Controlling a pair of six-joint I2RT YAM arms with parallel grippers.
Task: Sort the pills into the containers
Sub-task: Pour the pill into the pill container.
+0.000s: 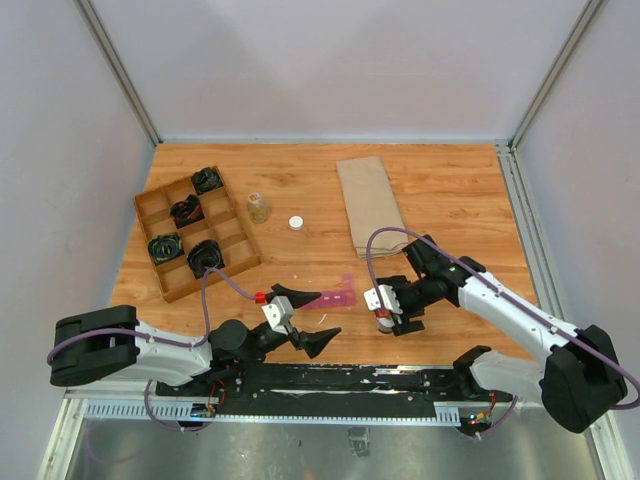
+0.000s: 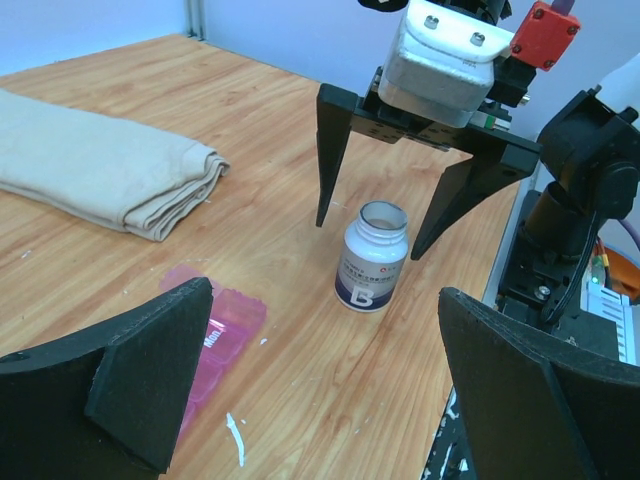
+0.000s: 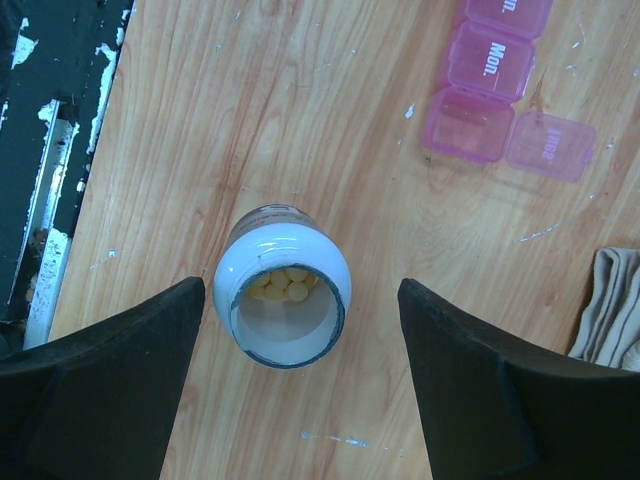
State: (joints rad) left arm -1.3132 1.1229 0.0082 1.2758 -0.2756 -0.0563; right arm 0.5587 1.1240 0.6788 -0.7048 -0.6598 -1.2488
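Wooden table point(image 1: 450, 190) bearing containers point(image 1: 335, 298), grey walls point(image 1: 330, 60)

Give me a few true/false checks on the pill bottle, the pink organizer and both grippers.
1. The pill bottle is uncapped, with pills visible inside. True.
2. The right gripper has its fingers clamped on the containers. False: they stand open on either side of the pill bottle.
3. One end compartment of the containers has its lid flipped open. True.
4. The cloth lies in the wooden tray. False: it lies on the table, apart from the tray.
5. The left gripper is open and holds nothing. True.
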